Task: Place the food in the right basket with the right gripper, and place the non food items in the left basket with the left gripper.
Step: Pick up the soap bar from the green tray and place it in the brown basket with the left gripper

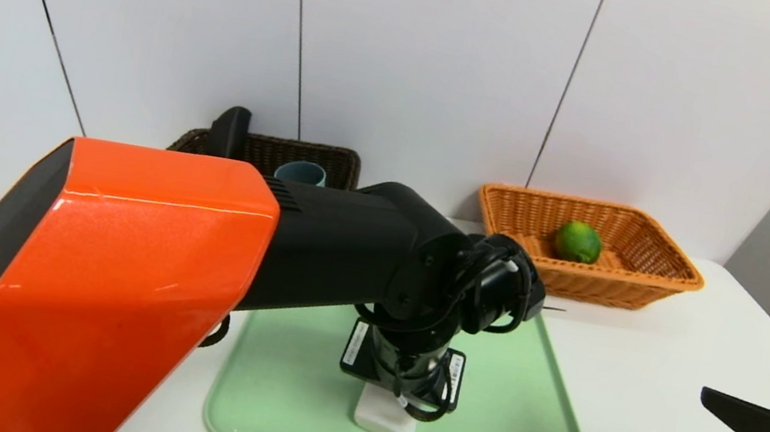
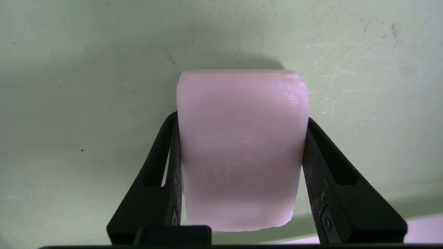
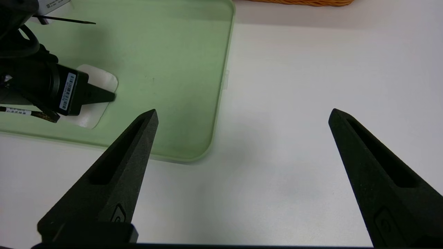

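Note:
The white soap-like block (image 2: 242, 148) lies flat on the green tray (image 2: 69, 103). My left gripper (image 2: 241, 118) points straight down over it, and both fingers press against its two long sides. In the head view the block (image 1: 385, 415) shows just below the left wrist, near the tray's front. The green lime (image 1: 578, 241) rests in the orange-tan right basket (image 1: 654, 288). The teal cup (image 1: 301, 172) and a black roll (image 1: 230, 131) stand in the dark brown left basket (image 1: 332, 158). My right gripper (image 3: 243, 111) hovers open and empty over the table, right of the tray.
The green tray (image 1: 514, 425) takes up the middle of the white table, with both baskets behind it against the white wall. My orange left arm (image 1: 108, 279) crosses the left foreground and hides most of the dark basket. The tray's corner (image 3: 204, 152) lies near the right gripper.

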You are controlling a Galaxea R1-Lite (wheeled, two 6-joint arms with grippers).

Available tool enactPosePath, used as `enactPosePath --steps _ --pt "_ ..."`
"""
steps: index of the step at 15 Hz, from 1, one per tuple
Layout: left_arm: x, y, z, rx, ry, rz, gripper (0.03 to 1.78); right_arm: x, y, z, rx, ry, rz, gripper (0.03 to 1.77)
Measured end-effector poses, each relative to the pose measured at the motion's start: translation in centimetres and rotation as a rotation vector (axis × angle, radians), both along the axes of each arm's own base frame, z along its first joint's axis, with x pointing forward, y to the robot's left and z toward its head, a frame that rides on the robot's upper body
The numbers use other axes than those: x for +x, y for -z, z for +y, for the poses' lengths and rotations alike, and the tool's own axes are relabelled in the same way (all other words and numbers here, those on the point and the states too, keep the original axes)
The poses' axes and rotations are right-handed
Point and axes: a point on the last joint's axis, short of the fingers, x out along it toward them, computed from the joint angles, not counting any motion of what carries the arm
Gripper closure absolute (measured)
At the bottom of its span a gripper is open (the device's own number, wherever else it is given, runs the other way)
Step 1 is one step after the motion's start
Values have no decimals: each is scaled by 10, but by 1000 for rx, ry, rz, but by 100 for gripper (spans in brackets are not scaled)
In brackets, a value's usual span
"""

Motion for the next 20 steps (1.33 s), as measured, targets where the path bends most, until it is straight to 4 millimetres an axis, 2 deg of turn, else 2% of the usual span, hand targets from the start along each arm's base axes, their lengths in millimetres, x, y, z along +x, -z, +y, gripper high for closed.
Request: enactPosePath --steps 5,10,14,20 --pt "-2 -8 3 -3 7 -13 83 0 2 0 1 -10 9 10" --pt "-9 -34 12 -47 15 -50 84 0 4 0 -1 -12 13 10" --pt "-15 -72 31 -109 31 -120 84 0 4 0 -1 -12 13 10" --pt "-14 -130 80 -204 -29 -257 84 0 4 1 0 -13 13 10"
